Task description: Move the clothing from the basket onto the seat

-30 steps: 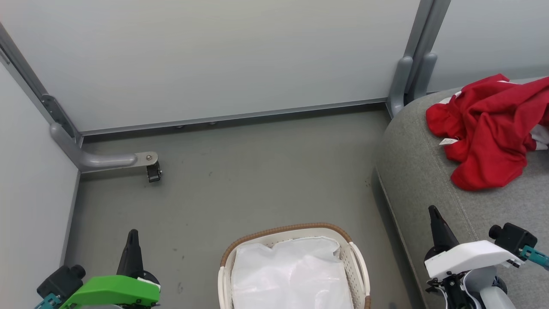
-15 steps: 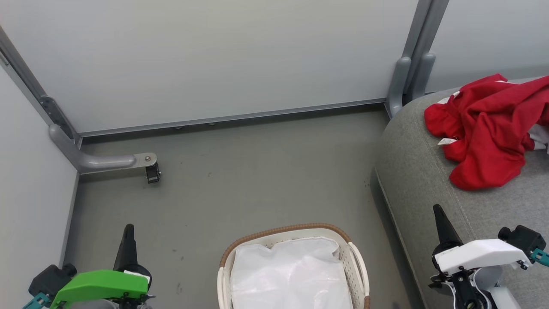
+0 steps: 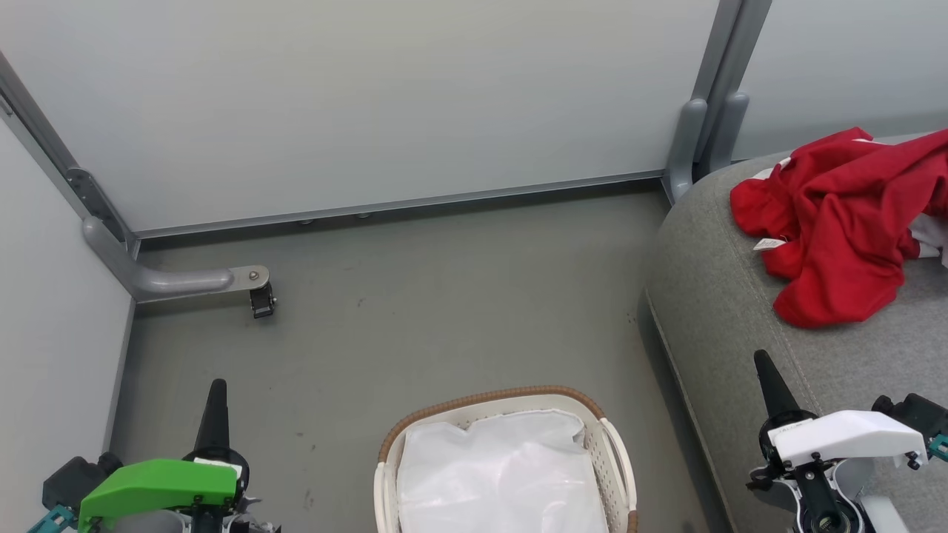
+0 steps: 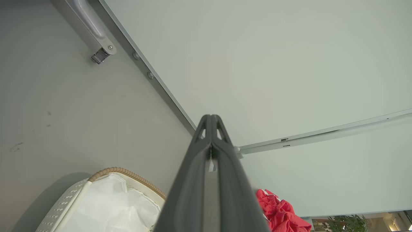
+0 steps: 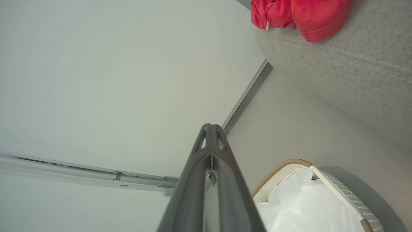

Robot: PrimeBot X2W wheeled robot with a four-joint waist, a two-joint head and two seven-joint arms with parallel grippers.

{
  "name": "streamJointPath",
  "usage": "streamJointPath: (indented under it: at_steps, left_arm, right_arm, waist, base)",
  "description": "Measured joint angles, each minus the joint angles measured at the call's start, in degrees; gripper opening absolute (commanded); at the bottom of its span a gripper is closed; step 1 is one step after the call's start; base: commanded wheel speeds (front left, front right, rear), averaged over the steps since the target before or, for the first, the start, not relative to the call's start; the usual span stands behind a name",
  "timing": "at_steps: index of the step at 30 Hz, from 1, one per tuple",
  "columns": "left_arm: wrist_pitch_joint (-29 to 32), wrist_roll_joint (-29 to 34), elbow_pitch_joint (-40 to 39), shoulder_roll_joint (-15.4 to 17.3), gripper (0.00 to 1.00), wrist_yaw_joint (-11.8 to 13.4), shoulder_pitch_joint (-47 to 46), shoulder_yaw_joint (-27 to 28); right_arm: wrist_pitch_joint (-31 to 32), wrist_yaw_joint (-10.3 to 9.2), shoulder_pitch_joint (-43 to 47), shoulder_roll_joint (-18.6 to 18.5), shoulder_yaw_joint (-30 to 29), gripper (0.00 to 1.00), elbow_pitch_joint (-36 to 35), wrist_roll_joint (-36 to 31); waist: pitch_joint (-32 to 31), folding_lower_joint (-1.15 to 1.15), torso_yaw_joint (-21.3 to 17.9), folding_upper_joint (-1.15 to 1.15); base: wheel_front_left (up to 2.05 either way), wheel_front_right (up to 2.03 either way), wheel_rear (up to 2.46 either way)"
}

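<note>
Heaped on seat (image 3: pixel 711 296): clothing (image 3: pixel 837 222). On floor (image 3: pixel 415 311), basket (image 3: pixel 489 396) with liner (image 3: pixel 503 474) inside. Closed and empty: left claw (image 3: pixel 217 386), right claw (image 3: pixel 761 360).

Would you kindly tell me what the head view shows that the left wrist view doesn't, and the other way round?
Head view's extras: the grey seat beneath the red clothing, and the right claw, shut. Left wrist view's extras: a potted plant at its lower right. Shared: the clothing, the basket with its white liner, the caster bracket, and the shut left claw.
</note>
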Motion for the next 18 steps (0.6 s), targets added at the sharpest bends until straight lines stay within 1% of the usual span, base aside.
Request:
streamJointPath:
  at_steps: [18]
  left_arm:
    - [2.50,-8.57,-0.31,0.00,0.00,-0.48,-1.20,1.44]
  right_arm:
    - [2.37,-0.01,-0.02,-0.05,-1.31,0.00,-0.86,9.32]
  waist:
    - [-0.17,0.00,-0.30,0.00]
  base:
    - [0.00,0.00,0.00]
